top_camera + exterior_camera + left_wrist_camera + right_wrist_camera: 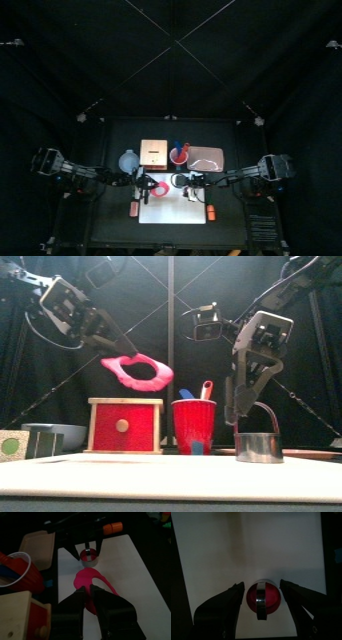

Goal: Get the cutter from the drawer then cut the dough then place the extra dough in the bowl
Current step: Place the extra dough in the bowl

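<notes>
My left gripper (123,356) holds the pink dough ring (138,372) in the air, above the wooden box (126,426) in the front view. In the left wrist view its jaws (92,592) pinch the ring (92,579) over the white board (127,567). The metal cutter (258,446) stands on the board with its flat metal handle up and a round piece of red dough (254,598) inside it. My right gripper (238,414) hangs just above the cutter (262,601), jaws open to either side of it and not touching.
The wooden box (154,152), the red cup with knives (178,155) and the pink tray (207,158) stand behind the board (174,208). The blue-grey bowl (127,160) sits left of the box. A small green block (11,444) lies at the far left.
</notes>
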